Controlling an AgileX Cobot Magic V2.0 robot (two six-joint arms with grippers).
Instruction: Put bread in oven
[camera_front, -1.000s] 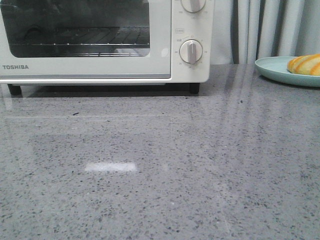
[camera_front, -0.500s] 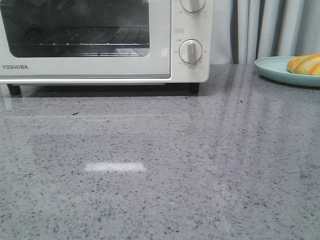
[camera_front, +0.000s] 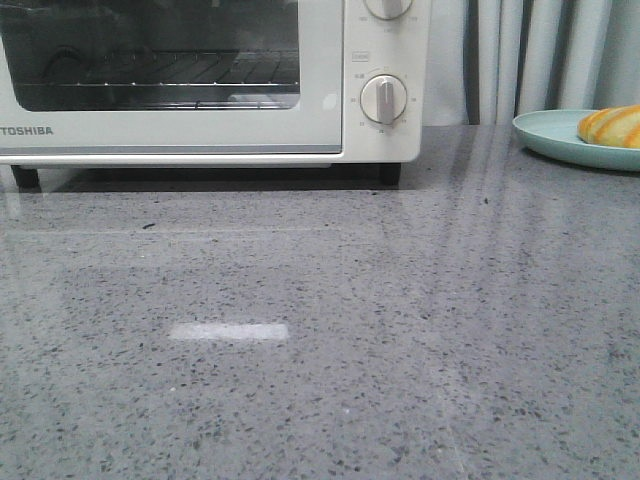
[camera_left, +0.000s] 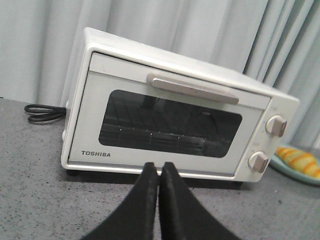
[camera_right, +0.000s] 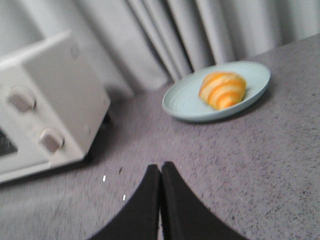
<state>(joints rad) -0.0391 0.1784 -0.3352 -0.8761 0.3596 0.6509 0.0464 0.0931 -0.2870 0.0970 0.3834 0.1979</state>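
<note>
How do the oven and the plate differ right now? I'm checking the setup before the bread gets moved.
The oven is a white box with its door shut; the plate is a shallow, pale blue-green open dish. The plate carries the bread; the oven's rack, seen through the glass, looks bare. The oven is much the larger. Both stand on the grey speckled counter.

oven (camera_front: 210, 80): back left of the counter (camera_front: 320, 330), door shut, rack (camera_front: 170, 75) inside | plate (camera_front: 570, 138): back right edge | bread (camera_front: 612, 126): on plate | cable (camera_left: 44, 112): left of oven
</note>
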